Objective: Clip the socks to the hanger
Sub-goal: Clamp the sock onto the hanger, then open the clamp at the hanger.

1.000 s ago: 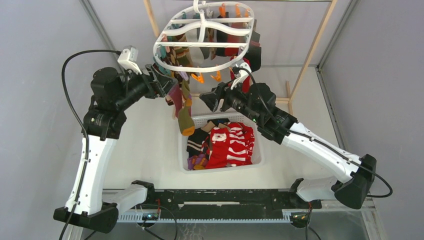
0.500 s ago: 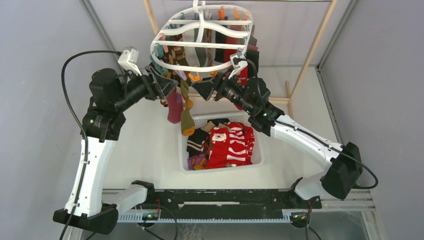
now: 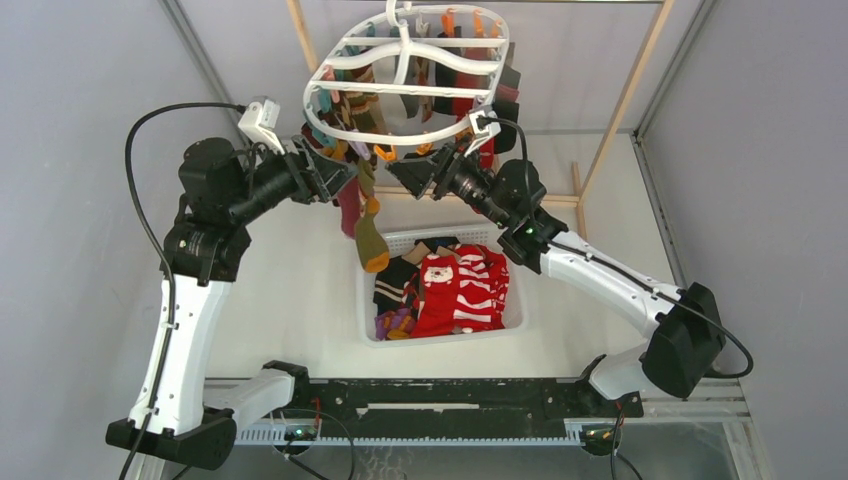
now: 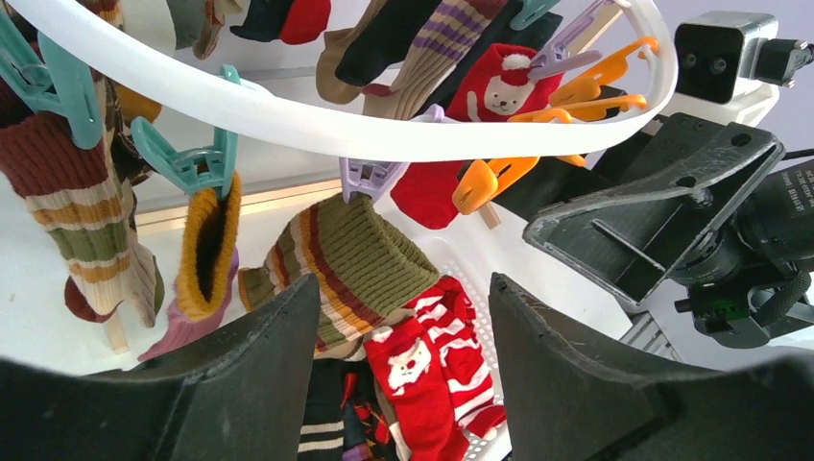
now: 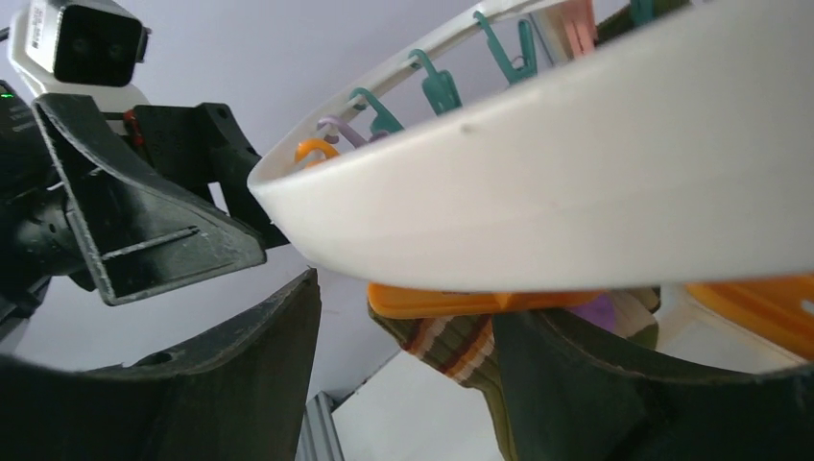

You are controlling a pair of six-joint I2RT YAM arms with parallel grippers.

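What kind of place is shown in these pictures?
Likely a robot lab cell, not a home: plain grey walls, the hanger between wooden posts, two arms bolted to a white table.

The hanger [image 4: 336,133] was white. Its rim carried a teal clip [image 4: 192,165], an orange clip [image 4: 491,180] and a lilac clip [image 4: 370,177]. The olive sock [image 4: 360,264] under the lilac clip was banded red and cream. The mauve sock [image 4: 184,325] beside it showed a mustard cuff. The brown sock [image 4: 72,206] bore cream and ochre stripes. The red socks [image 3: 465,290] in the white basket [image 3: 362,300] carried white bear faces.
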